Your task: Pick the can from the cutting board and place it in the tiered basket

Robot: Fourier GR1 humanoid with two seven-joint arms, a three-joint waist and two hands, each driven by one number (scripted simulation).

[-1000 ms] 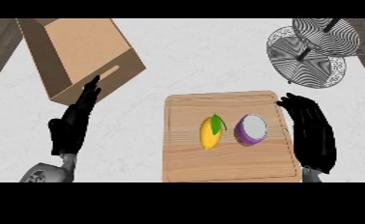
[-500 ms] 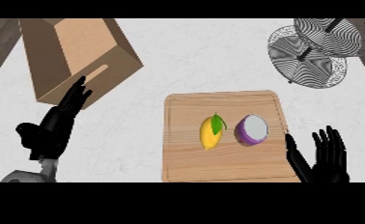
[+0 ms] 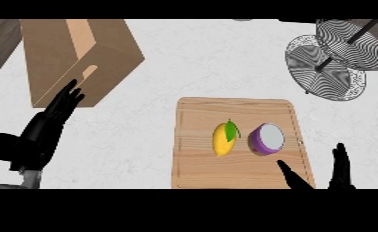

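Can not yet picked up; nothing placed.

The right hand [image 3: 336, 173] shows only spread, straight fingertips at the lower edge, holding nothing; beyond them the purple can [image 3: 266, 139] stands on the cutting board [image 3: 199, 166] beside a yellow fruit [image 3: 224, 138], well apart from the tiered basket [image 3: 336, 58]. The left hand [image 3: 48, 126] is at the cardboard box's handle hole.

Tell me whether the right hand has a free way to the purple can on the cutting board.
Probably yes. The right hand is open at the board's lower right corner, and only bare cutting board lies between it and the purple can. The yellow fruit sits on the can's far side, out of the path.
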